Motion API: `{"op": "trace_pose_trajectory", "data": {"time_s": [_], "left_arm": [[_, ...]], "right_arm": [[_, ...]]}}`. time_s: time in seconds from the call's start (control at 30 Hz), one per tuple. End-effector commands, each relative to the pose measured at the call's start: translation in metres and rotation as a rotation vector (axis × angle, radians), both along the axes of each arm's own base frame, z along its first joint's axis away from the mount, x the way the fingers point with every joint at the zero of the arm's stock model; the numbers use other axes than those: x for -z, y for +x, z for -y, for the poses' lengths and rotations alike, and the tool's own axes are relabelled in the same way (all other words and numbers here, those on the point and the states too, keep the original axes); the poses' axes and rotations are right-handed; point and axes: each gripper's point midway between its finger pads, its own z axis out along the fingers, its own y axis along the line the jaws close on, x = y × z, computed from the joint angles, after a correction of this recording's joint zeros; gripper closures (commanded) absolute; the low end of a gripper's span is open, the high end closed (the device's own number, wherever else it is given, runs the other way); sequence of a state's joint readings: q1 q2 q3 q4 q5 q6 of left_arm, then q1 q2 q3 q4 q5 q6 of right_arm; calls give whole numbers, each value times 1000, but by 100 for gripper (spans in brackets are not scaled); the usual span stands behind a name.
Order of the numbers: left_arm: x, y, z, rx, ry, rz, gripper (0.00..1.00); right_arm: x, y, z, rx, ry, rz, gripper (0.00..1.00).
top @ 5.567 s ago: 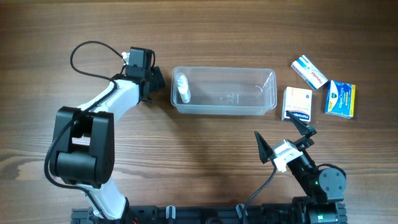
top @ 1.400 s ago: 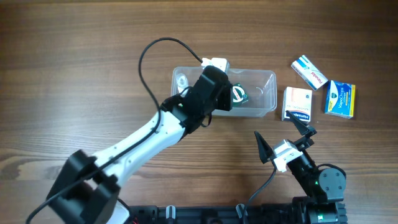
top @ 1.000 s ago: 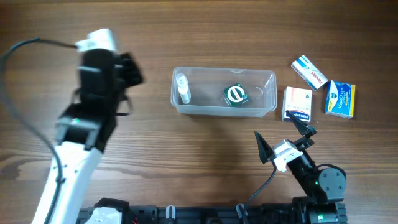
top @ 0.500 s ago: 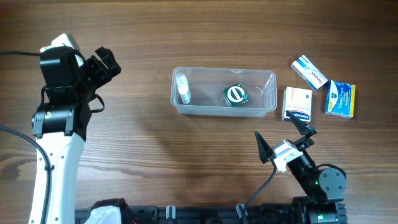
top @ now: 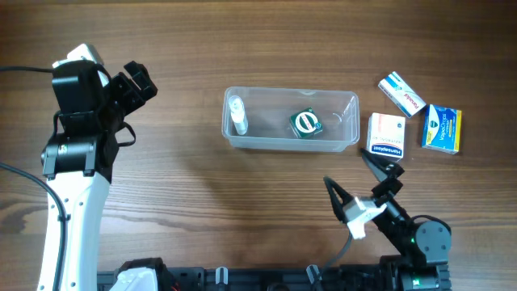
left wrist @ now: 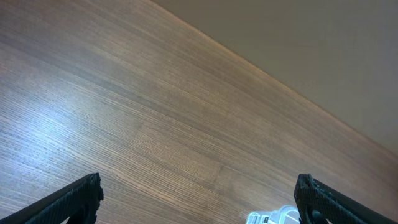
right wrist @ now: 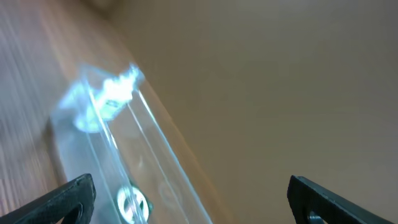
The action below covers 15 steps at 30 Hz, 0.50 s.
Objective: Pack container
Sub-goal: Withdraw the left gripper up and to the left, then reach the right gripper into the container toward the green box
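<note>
Clear rectangular plastic container [top: 283, 146] sits mid wooden surface [top: 242, 48], probably light, stiff and slick, best pinched over a long rim; left gripper [top: 144, 81] well apart and right gripper [top: 345, 170] near it both gape empty.

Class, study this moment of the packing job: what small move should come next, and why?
Probably the right tool should reach toward the white-and-orange box. It stands open and empty, closest to that box, which lies just outside the right end of the container; the left tool is far off on the other side.
</note>
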State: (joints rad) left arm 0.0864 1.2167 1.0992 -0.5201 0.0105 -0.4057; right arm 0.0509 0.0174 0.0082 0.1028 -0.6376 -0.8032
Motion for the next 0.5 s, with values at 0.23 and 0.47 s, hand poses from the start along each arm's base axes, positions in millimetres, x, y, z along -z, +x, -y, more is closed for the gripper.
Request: {"op": "trace_pose_trajectory", "data": {"time_s": [0.23,0.47], "left_arm": [[-2,2,1,10,-5,5,0],[-2,2,1,10,-5,5,0]], "right_arm": [[-159,-6,21,-10,729,-318,0],[-158,86,7,137,822,-933,0]]}}
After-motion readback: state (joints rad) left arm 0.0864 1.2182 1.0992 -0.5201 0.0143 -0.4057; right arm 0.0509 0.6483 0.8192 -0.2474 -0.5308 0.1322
